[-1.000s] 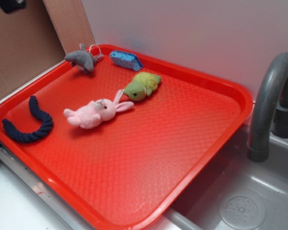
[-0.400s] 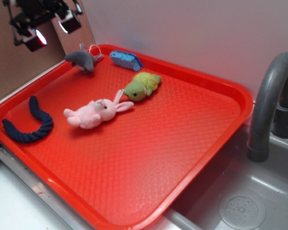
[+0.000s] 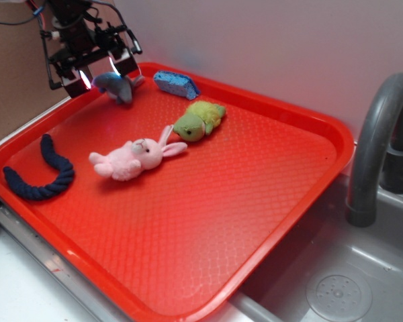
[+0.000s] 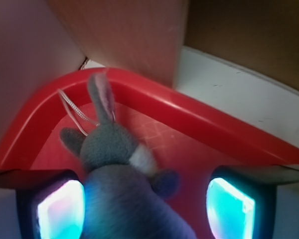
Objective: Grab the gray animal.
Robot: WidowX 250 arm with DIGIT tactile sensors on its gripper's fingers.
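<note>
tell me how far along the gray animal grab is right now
Done: the tool is in the tray's far left corner with its fingers either side of the gray animal. In hand: jaws open, and the wrist view shows the toy between them, nearer the left finger, ungripped. Left: close on it and lift. The pink bunny and green toy lie untouched.

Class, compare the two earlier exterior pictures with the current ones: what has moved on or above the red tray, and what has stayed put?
The gripper came into view top left and dropped to the gray animal, jaws open on either side of it, nothing grasped yet. The gray animal, pink bunny, green toy, blue sponge and rope stayed put.
</note>
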